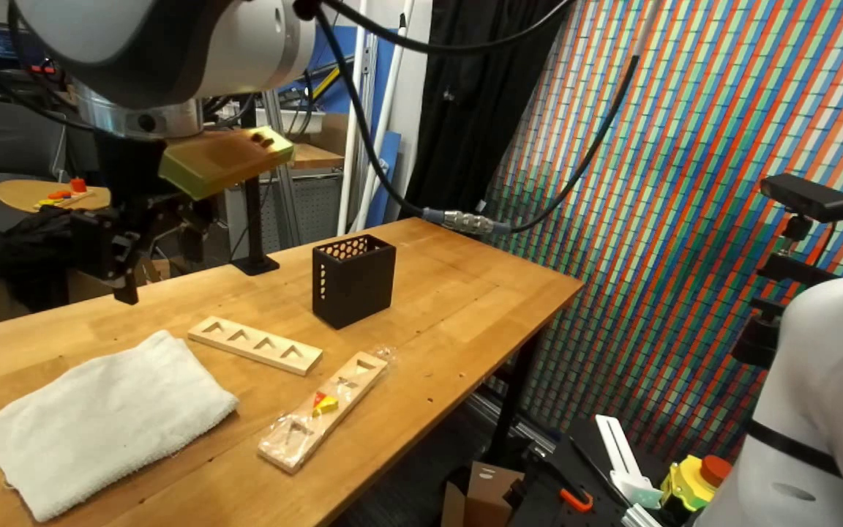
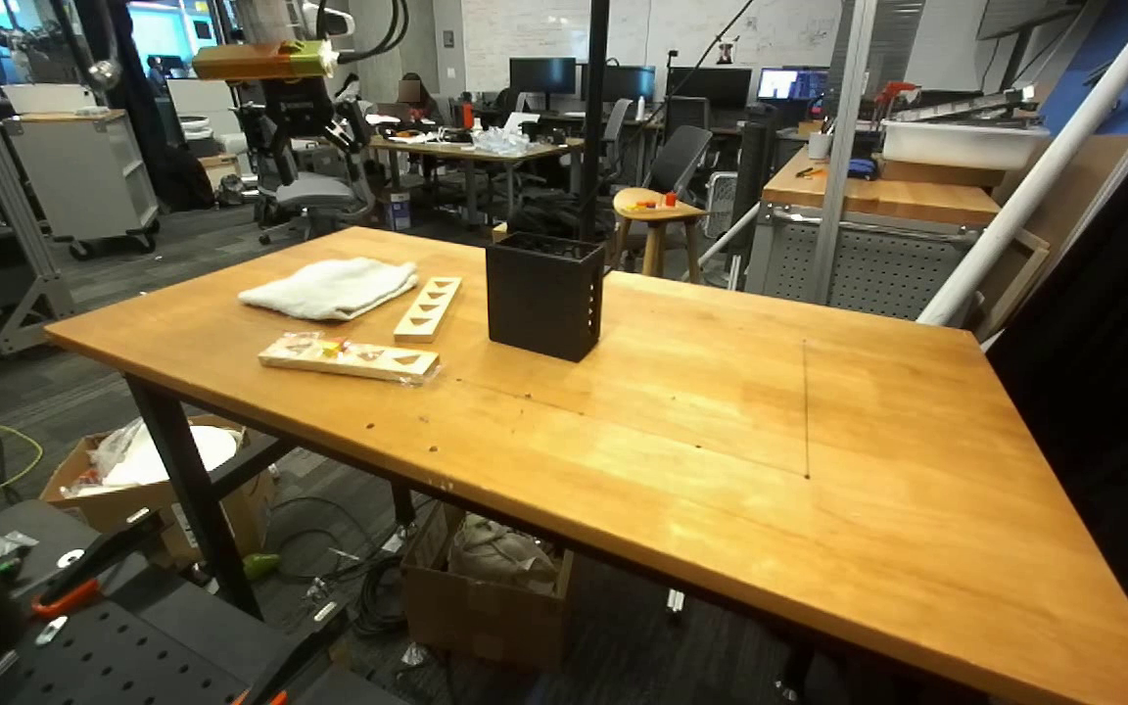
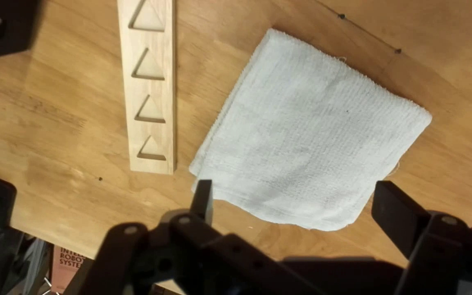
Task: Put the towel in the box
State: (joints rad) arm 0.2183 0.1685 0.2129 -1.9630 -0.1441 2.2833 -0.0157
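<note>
Our wooden table bears a towel folded flat, apart from the black box.
We hold the gripper raised, wide and empty, perhaps for pinching the towel; the box stands mouth up, probably for receiving it.

On the wooden table lie a bare wooden board with four triangular recesses and, near a long edge of the table, a plastic-wrapped wooden board with red and yellow pieces on it. Lower than the table, on the floor, stand open cardboard cartons. Beyond the table, in an exterior view, are a wooden stool, a grey office chair, black monitors and a whiteboard; past the table's edge in the wrist view, a reddish book lettered ROBOT
</note>
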